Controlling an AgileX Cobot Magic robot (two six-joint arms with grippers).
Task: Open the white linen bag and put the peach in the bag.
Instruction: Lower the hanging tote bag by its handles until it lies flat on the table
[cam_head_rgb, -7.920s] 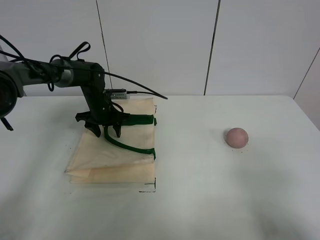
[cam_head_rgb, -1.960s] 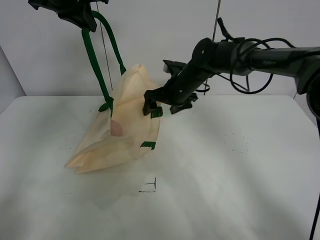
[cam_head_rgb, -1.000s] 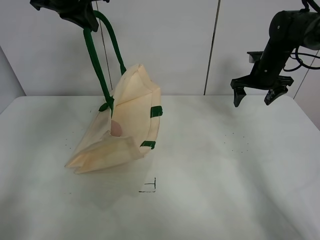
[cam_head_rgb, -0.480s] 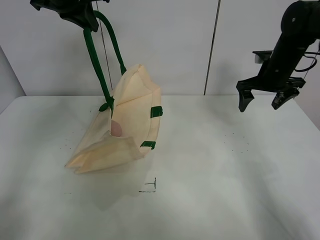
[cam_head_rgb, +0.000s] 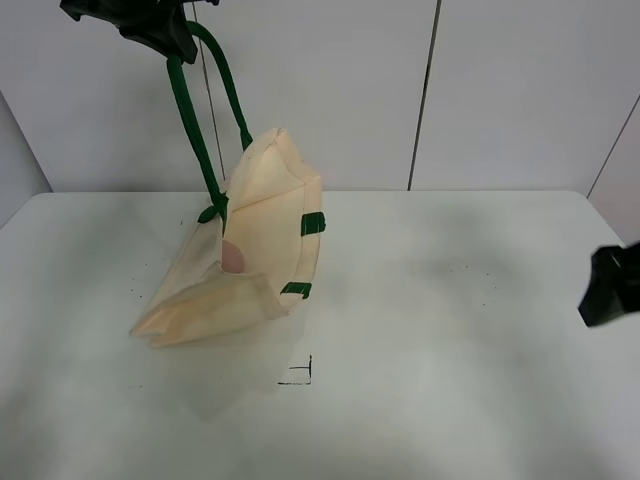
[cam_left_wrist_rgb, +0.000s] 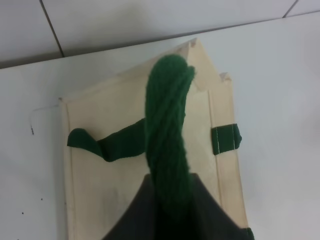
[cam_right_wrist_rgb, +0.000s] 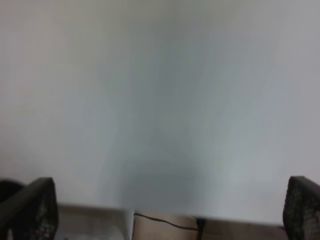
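Two fingers of the left gripper (cam_head_rgb: 165, 35) clench the dark green handle (cam_head_rgb: 195, 120), holding the white linen bag (cam_head_rgb: 265, 230) up toward eleven o'clock so its mouth gapes. Inside, the peach (cam_head_rgb: 232, 257) rests low against the cloth, so the task looks done. Out at three o'clock, the right gripper (cam_right_wrist_rgb: 167, 209) hangs spread wide, holding nothing, clear of the bag.

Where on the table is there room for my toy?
The table is bare from the bag across to its right edge, and along the front by the black mark. It is crowded only at the back left, around the bag.
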